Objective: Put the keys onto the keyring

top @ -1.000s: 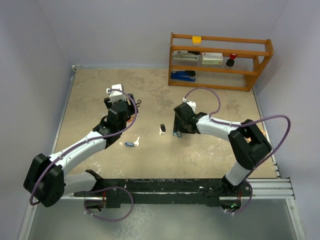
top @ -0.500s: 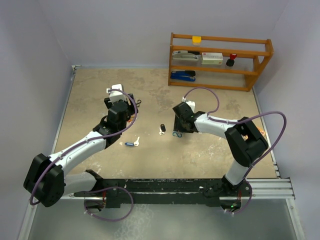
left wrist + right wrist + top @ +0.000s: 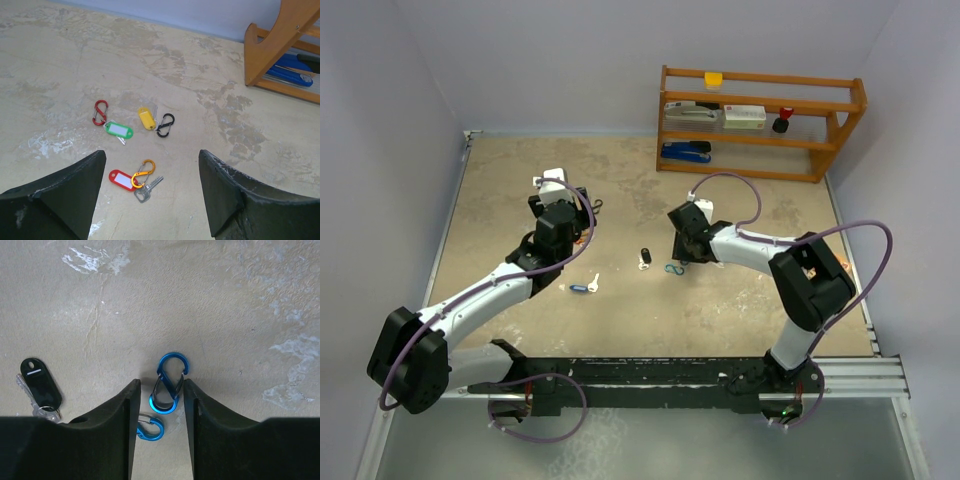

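In the right wrist view a blue S-shaped keyring clip (image 3: 170,382) lies flat on the table between the fingers of my right gripper (image 3: 160,390). The right finger touches it and a gap is left at the left finger, so the jaws are open and narrow. A second blue clip (image 3: 151,429) is half hidden by the left finger. A black-tagged key (image 3: 40,385) lies to the left. My left gripper (image 3: 152,155) hangs wide open above a red-tagged key (image 3: 131,181) on an orange clip (image 3: 143,172). A blue-tagged key (image 3: 584,287) lies loose.
A green-tagged key (image 3: 119,130) with a red clip (image 3: 100,112) and a yellow-tagged key (image 3: 146,118) with a black clip (image 3: 165,125) lie beyond the left gripper. A wooden shelf (image 3: 760,120) with staplers stands at the back right.
My right gripper's jaws have drawn closer together around the blue clip, and its wrist has shifted slightly. The left arm has not moved.
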Robot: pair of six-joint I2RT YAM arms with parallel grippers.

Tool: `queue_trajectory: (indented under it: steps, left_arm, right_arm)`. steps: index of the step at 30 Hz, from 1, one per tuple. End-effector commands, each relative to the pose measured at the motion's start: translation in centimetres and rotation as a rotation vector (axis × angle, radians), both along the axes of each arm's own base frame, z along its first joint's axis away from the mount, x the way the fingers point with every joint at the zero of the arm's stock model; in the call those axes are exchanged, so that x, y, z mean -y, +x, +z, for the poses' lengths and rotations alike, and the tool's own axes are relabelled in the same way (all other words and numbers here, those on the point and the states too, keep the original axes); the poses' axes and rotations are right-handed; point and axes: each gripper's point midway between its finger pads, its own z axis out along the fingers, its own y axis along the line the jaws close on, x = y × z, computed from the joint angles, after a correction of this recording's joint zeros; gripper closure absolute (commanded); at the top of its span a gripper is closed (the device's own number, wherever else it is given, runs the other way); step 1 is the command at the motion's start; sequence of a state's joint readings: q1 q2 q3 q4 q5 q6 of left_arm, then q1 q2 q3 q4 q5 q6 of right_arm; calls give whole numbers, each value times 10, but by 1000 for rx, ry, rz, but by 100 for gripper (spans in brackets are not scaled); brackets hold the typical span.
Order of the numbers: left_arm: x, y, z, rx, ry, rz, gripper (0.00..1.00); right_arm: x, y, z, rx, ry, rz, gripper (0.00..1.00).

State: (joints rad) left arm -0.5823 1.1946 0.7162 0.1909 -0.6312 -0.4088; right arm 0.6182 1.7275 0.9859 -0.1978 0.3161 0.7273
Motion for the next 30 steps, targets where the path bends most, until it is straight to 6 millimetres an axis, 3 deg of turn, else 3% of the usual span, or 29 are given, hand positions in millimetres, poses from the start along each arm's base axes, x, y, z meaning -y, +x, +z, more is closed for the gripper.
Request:
queue_trajectory:
  steps: [1, 7, 12, 17, 21, 26, 30]
  left_arm:
    - [2, 5, 15, 37, -24, -5, 28]
    - [3, 5, 15, 36, -26, -7, 28]
    - [2, 5, 14, 34, -24, -6, 28]
    - [4, 6, 15, 33, -27, -12, 28]
    - [8, 3, 20, 44, -37, -43, 30]
    - [16, -5, 35, 73, -58, -120, 30]
    - [24, -14, 35, 51, -86, -176, 31]
  right_arm:
    - [5, 0, -9, -21, -16, -22, 60]
    - [7, -1, -11, -19, -16, -26, 87]
    - [9, -1, -11, -16, -18, -27, 99]
    - [11, 1, -4, 15, -19, -28, 100]
    - [18, 7, 13, 121, -12, -24, 100]
    - [25, 10, 47, 279, 22, -1, 100]
    - [15, 7, 70, 359, 91, 71, 100]
